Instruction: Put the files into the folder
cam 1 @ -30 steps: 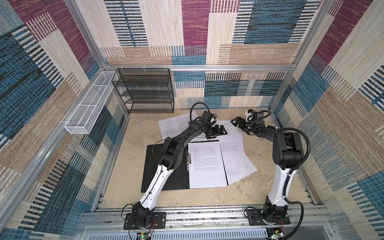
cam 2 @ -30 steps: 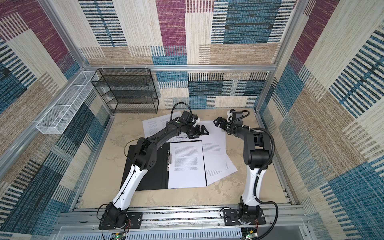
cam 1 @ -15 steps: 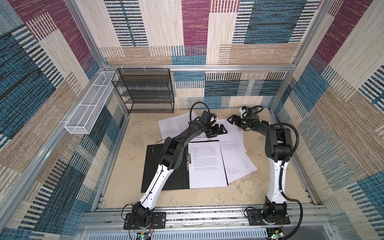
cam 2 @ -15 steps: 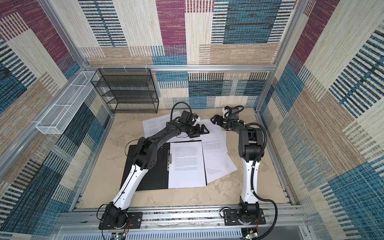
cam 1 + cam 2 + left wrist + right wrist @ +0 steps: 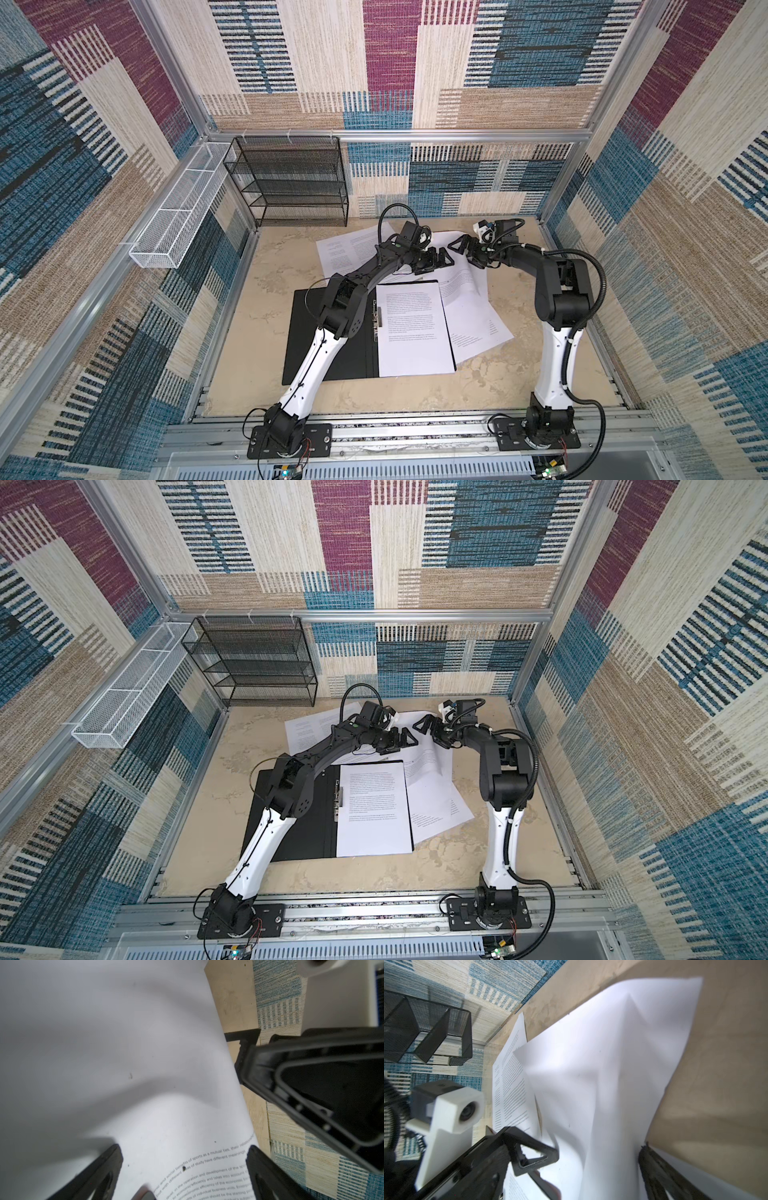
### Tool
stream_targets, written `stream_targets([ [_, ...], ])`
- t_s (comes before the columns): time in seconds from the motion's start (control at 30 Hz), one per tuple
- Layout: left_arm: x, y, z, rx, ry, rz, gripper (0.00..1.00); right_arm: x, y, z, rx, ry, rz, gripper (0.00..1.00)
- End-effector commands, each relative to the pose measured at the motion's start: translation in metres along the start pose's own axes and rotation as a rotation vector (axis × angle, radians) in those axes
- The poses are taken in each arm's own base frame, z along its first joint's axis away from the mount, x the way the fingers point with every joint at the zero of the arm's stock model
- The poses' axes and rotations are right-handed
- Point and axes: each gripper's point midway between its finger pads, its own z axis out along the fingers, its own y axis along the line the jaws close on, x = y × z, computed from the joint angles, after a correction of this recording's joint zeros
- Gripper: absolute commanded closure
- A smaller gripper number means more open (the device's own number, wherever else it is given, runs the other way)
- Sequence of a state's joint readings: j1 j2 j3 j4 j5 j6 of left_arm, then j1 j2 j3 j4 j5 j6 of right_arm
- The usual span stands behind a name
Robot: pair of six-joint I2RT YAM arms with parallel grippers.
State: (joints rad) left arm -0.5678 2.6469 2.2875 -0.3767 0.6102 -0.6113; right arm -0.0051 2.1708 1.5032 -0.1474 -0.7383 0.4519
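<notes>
Likely lab: aluminium-framed robot enclosure [image 5: 415,135]

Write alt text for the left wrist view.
A buckled white sheet with printed text fills the left wrist view, seen between the open fingers of the left gripper. The right gripper hangs beside the sheet's edge, over the tan table.

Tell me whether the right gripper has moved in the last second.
Yes. In a top view the right gripper has shifted slightly left, away from the rear corner post.
</notes>
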Motion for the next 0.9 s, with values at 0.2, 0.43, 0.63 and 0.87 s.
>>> stream_targets([
  [0.2, 0.03, 0.068, -0.003, -0.212, 0.07, -0.173, 0.04, 0.035, 0.018, -0.032, -0.149, -0.025, 0.171, 0.0],
  [0.43, 0.032, 0.067, -0.003, -0.197, 0.075, -0.175, 0.04, 0.026, 0.021, -0.036, -0.127, -0.067, 0.08, 0.0],
  [0.63, 0.033, 0.068, -0.003, -0.199, 0.079, -0.172, 0.04, -0.006, 0.015, -0.019, -0.1, -0.06, -0.004, 0.05],
  [0.87, 0.037, 0.07, -0.003, -0.199, 0.083, -0.179, 0.04, -0.013, 0.0, -0.011, -0.012, -0.029, -0.016, 0.19],
])
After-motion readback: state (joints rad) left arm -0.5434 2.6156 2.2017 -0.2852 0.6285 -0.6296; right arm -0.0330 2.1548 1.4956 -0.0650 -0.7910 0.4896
